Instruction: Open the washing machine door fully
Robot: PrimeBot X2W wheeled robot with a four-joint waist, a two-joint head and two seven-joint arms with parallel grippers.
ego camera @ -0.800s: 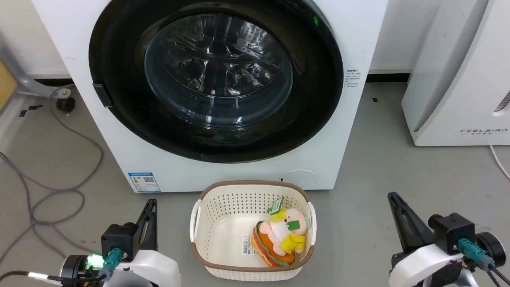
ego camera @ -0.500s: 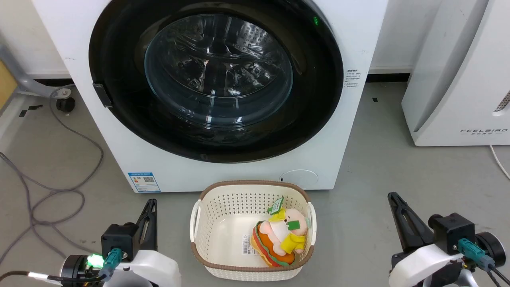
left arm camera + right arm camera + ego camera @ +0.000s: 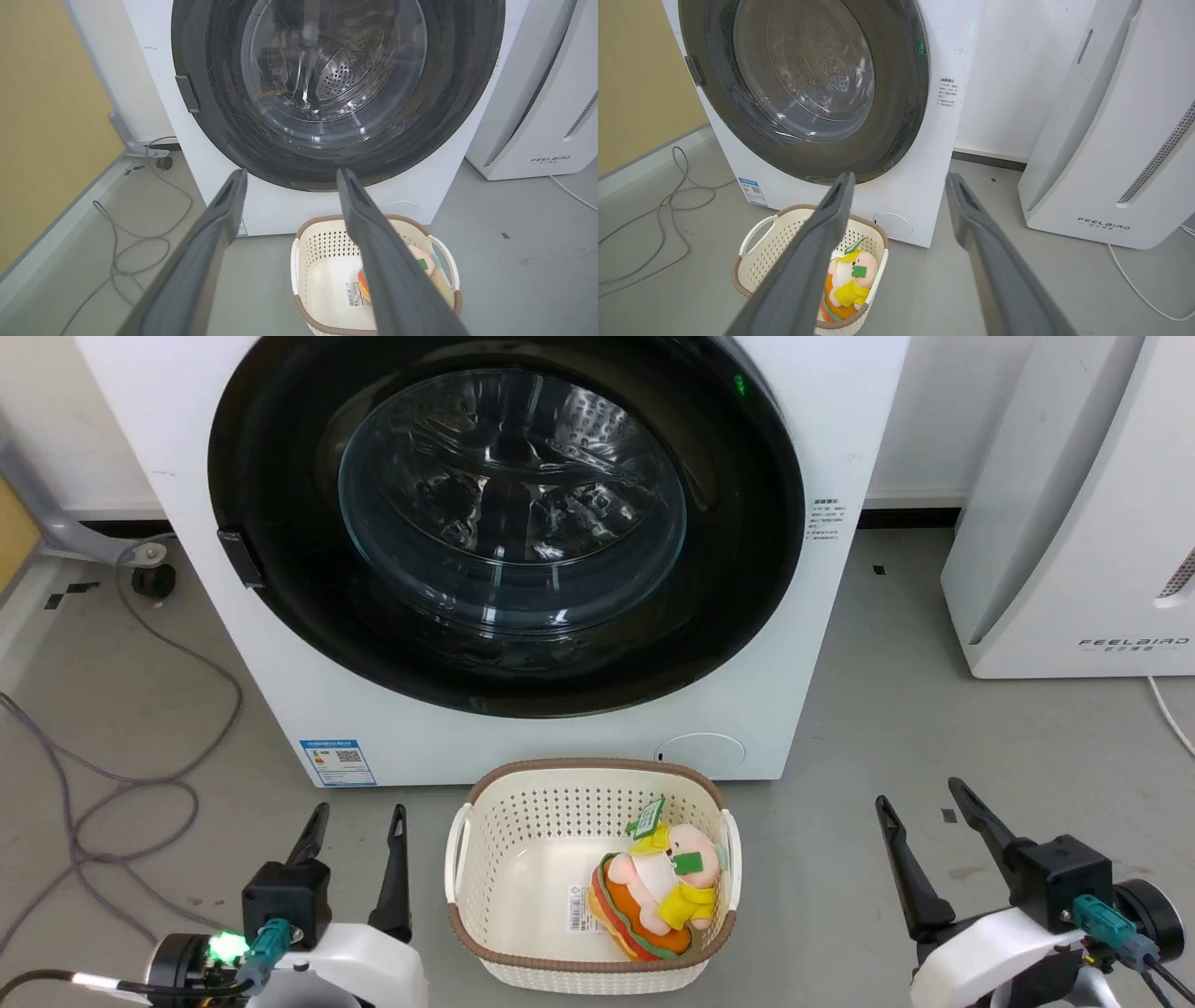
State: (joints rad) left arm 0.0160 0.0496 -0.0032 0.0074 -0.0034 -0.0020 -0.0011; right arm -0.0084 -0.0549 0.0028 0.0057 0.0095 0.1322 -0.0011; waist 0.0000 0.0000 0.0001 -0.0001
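Left end effector (image 3: pixel 360 808), right end effector (image 3: pixel 917 791) spread — washing machine door (image 3: pixel 509 504) closed.

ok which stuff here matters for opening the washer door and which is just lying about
For the job: washing machine door, washing machine, left gripper, right gripper.
Lying about: basket, plush toy, FEELBIRD appliance.
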